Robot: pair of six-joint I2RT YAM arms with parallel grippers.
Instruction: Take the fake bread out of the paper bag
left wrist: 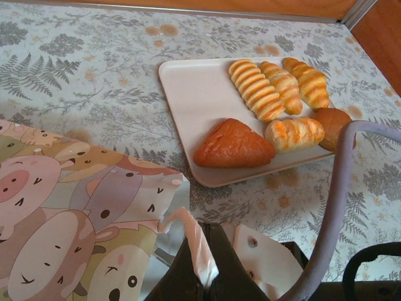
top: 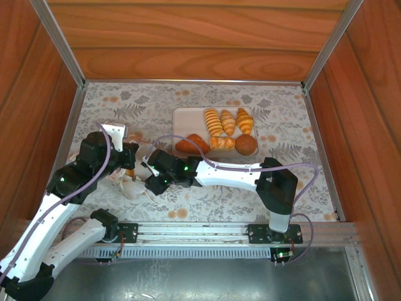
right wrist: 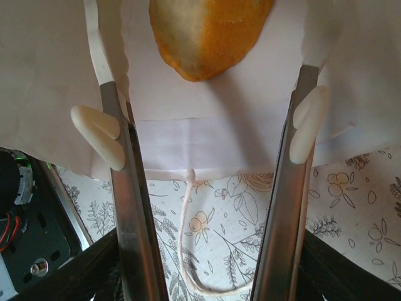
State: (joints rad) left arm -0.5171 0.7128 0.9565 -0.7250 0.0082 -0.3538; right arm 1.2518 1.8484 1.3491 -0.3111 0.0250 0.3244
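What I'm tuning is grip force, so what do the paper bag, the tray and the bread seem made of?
The paper bag: thin matt paper, cartoon print outside, plain white inside; it creases and sags. The tray: probably smooth plastic, pale, softly shiny, rounded rim. The fake bread: likely moulded plastic or foam, slightly glossy, ridges too even; which, I cannot tell.

Toy bread (top: 213,122), seven pieces: ridged croissants (left wrist: 257,89), four; reddish-brown triangle (left wrist: 232,144), one; dark round bun (left wrist: 332,122), one; orange-and-pale oval roll (right wrist: 207,34), one. Pale tray (left wrist: 194,88), one. Paper bag (right wrist: 207,135), one.
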